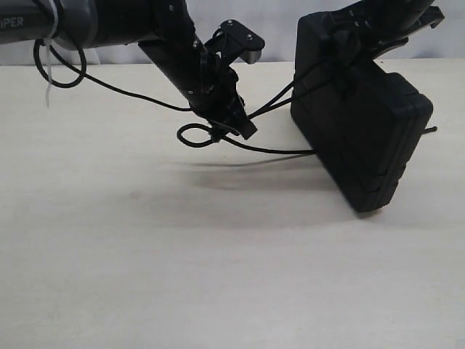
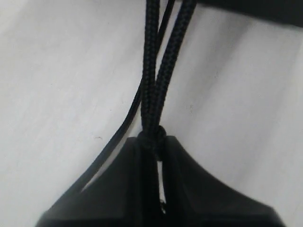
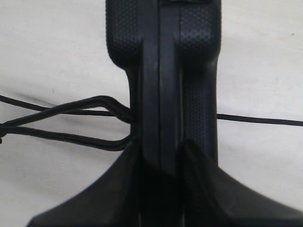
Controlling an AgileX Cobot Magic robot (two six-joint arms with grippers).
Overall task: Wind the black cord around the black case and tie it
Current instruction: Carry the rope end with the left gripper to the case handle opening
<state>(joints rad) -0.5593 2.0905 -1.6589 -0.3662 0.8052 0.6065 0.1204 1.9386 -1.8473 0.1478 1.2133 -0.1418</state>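
Left arm: was seen entering from the upper left of the exterior view, forearm sloped down toward the middle, wrist held clear of the surface [image 1: 145, 276].
Left claw [image 1: 236, 123]: was closed down to cord thickness. Two braided strands of the black cord [image 2: 158, 71] were pinched between the fingertips, with a small knot seated right at the tips.
Right arm: was seen entering from the upper right corner, angled down onto the top of the black case [image 1: 363, 138].
Right claw [image 1: 347, 54]: was clamped on the case. In the right wrist view the case's edge seam was sandwiched between both fingers [image 3: 118, 189].
Case pose: was held tilted on edge, right of centre, lower corner down by the surface. Contact there could not be told.
Cord run: two strands were stretched from the left claw to the case's upper part, just beside the right claw. A small loop [image 1: 192, 134] was seen behind the left claw, and one more strand was run from it to the case lower down.
Arm cable [image 1: 65, 73]: glossy, with a white zip tie [image 1: 49, 83], was looped under the left arm, apart from the cord.
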